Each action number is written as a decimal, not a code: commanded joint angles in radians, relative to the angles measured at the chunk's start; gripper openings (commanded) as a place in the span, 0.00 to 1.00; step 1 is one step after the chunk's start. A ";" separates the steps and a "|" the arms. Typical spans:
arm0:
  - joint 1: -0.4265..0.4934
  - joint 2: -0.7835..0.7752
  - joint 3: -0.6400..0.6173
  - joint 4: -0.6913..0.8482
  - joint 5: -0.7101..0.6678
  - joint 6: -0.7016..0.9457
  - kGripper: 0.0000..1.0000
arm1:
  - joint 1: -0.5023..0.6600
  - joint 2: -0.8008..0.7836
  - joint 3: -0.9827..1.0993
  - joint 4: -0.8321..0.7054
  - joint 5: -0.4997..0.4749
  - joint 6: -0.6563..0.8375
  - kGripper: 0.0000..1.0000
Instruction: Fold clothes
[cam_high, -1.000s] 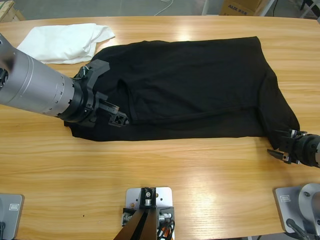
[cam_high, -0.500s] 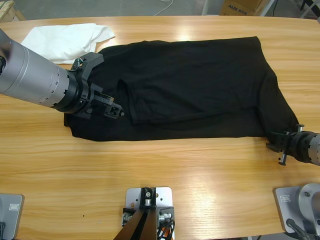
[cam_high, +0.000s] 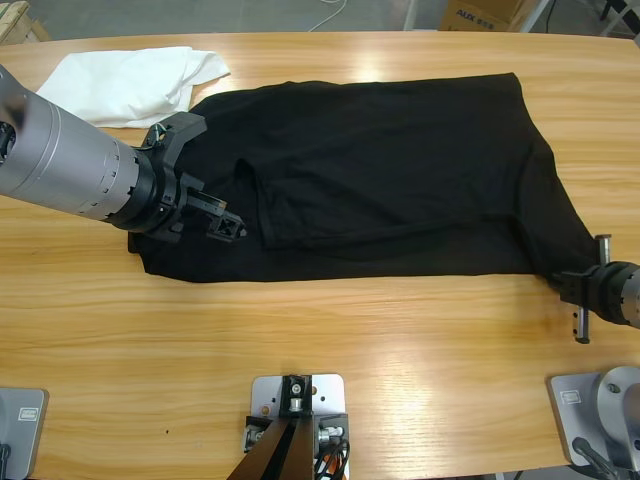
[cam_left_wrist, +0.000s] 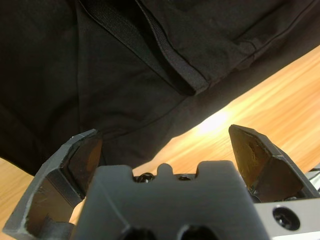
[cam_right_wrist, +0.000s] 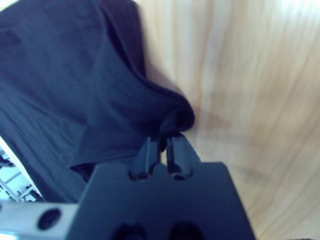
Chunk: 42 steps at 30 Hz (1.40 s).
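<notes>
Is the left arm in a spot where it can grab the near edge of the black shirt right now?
Probably yes. The left gripper hangs open over the black shirt at its near hem, with nothing lying between them.

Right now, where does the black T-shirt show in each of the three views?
High view: black T-shirt spread across the table's middle.
Left wrist view: fills the upper left, above the open left claw.
Right wrist view: upper left, corner pinched by the right claw.
Shared landmark: wooden table.

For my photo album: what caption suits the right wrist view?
Right tool pinching a corner of the black T-shirt over the wooden table.
</notes>
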 joint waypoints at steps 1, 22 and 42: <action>0.007 0.018 0.046 -0.013 0.006 0.008 0.99 | -0.053 0.026 -0.048 -0.085 -0.037 -0.230 0.00; 0.007 -0.003 0.067 -0.014 0.005 -0.001 0.99 | -0.479 0.147 -0.099 -0.163 -0.063 -0.622 0.87; 0.015 0.005 0.037 -0.082 0.052 0.241 1.00 | -0.143 -0.088 -0.412 0.127 0.199 -1.824 1.00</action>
